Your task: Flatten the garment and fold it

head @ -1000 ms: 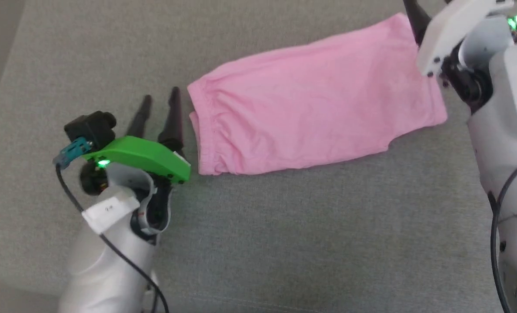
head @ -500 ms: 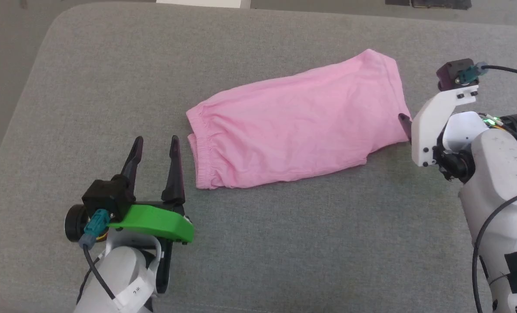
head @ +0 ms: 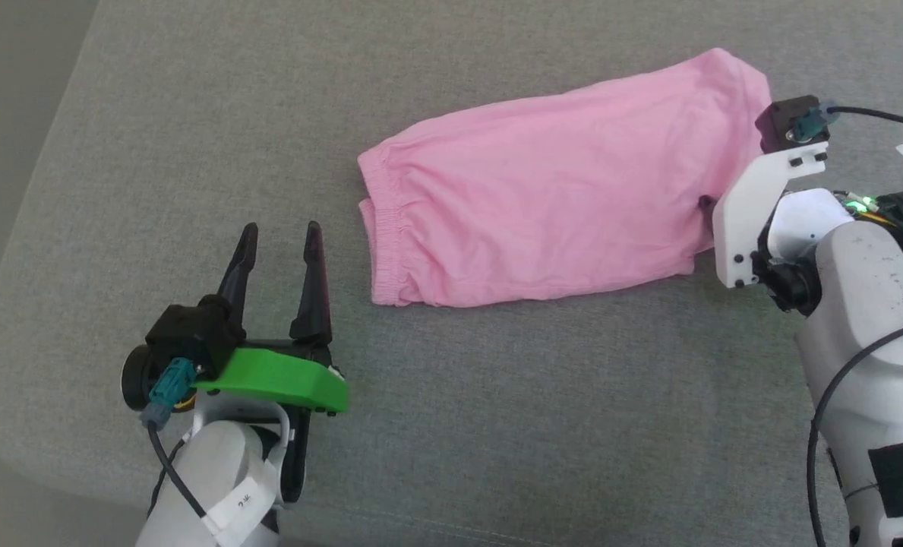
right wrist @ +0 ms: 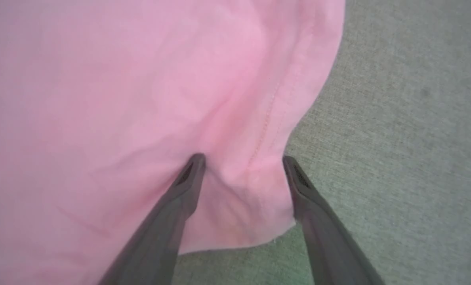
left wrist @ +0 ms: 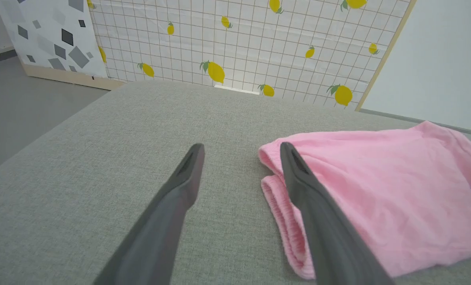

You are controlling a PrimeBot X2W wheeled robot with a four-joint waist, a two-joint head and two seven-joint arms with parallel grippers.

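The pink shorts [head: 557, 213] lie flat on a grey cushion [head: 497, 425], right of the middle and slanting: the gathered waistband [head: 379, 228] is at the left, nearer end, and the leg hem [head: 747, 83] is at the right, farther end. At the waistband two layers of cloth show, one on top of the other. The cloth has only faint creases.

The left tool [head: 282, 226] is to the left of the shorts and nearer the robot, its two dark fingers spread wide and pointing away, with nothing between them. In the left wrist view the left tool [left wrist: 241, 145] has its right finger [left wrist: 310, 198] in front of the waistband corner; it does not touch the cloth. A green bracket [head: 276, 380] sits across its wrist.

The right tool [right wrist: 243, 157] is at the right end of the shorts, by the leg hem. Its fingers stand wide apart. One fingertip [right wrist: 193, 166] is on the pink cloth, and the other is at the hem's edge, with the cushion beyond it. The fabric puckers slightly between them but is not pinched. In the head view a white bracket [head: 747, 205] covers most of this tool.

Beyond the cushion's far edge the left wrist view shows a white gridded screen [left wrist: 239, 43] printed with lemons.
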